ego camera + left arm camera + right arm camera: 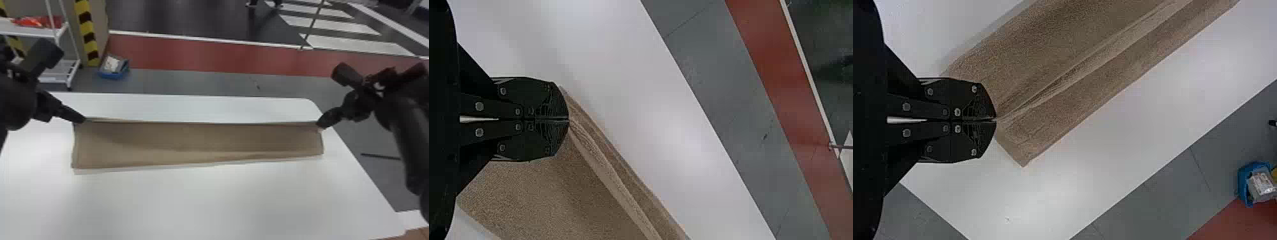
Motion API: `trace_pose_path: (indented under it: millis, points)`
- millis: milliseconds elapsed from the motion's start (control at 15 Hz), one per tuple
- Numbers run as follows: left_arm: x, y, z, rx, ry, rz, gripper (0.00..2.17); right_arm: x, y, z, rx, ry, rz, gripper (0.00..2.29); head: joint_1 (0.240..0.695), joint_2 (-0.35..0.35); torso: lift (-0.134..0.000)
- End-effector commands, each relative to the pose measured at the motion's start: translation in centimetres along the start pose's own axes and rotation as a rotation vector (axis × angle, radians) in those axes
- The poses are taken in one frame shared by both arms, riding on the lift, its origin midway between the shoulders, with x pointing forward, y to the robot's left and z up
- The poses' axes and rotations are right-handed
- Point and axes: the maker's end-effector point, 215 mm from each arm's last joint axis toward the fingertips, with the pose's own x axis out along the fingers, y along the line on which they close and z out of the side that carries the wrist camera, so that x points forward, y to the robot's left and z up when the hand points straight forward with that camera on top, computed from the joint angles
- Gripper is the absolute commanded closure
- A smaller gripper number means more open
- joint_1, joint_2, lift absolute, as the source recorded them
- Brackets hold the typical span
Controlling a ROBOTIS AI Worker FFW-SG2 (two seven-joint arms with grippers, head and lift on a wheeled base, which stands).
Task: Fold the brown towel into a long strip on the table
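Brown towel [198, 138], pinched at both ends: from where I stand, it looks like a lengthwise fold being set. Done well, the two pincers would travel level and at one pace, with just enough pull to hold the cloth straight but not drag it. I'd square the held fold to the far edge, since the nine o'clock end looks deeper than the three o'clock end, then lower both ends together and let go gently so nothing creases.

Taking twelve as straight ahead of the robot, the left pincer [83, 120] is clenched on the towel near its ten o'clock corner, the right pincer [320, 125] clenched on it near its two o'clock corner. The towel stretches between them over the table [204, 201], its body towards four o'clock from the left pincer and eight from the right.
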Motion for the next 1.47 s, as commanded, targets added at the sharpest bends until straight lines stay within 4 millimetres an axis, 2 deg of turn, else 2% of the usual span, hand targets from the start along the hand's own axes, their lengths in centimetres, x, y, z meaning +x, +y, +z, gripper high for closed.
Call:
trace_pose_path:
  millis: [0, 467, 533, 667, 800, 867, 1200, 1267, 1333, 1400]
  points:
    - [0.5, 0.3, -0.4, 0.001, 0.014, 0.002, 1.29, 0.2, -0.2, 0.1, 0.000, 0.005, -0.004, 1.40, 0.670, -0.216, -0.123]
    - [1.2, 0.3, -1.1, 0.005, 0.039, 0.003, 1.29, 1.2, -1.6, -0.1, -0.022, 0.047, -0.092, 1.40, 0.671, -0.218, -0.123]
    - [1.3, 0.4, -1.2, 0.004, 0.042, 0.007, 1.29, 1.5, -1.6, 0.1, -0.029, 0.052, -0.095, 1.33, 0.671, -0.219, -0.123]
    - [1.5, 0.4, -1.5, 0.003, 0.048, 0.009, 1.29, 2.3, -1.8, 0.6, -0.018, 0.057, -0.129, 0.80, 0.673, -0.216, -0.123]
    - [1.7, 0.0, -1.5, 0.012, 0.052, 0.004, 1.29, 3.1, -2.1, 0.6, 0.000, 0.060, -0.167, 0.47, 0.674, -0.211, -0.123]
    - [1.8, -0.1, -1.7, 0.013, 0.055, 0.002, 1.29, 3.4, -2.1, 0.5, 0.008, 0.068, -0.185, 0.39, 0.674, -0.211, -0.123]
    - [2.4, -0.5, -1.9, 0.048, 0.048, -0.002, 1.29, 4.0, -1.5, -0.5, 0.026, 0.086, -0.185, 0.37, 0.684, -0.214, -0.123]
    - [2.6, -0.4, -2.7, 0.047, 0.044, 0.013, 1.19, 4.0, -1.4, -1.0, 0.032, 0.082, -0.186, 0.37, 0.689, -0.217, -0.123]
    - [2.5, -0.2, -2.8, 0.048, 0.024, 0.046, 0.73, 3.7, -1.4, -1.0, 0.038, 0.069, -0.189, 0.37, 0.692, -0.217, -0.123]
    - [2.2, 0.4, -3.5, 0.038, 0.005, 0.095, 0.10, 3.3, -1.4, -1.1, 0.054, 0.047, -0.194, 0.37, 0.695, -0.216, -0.123]
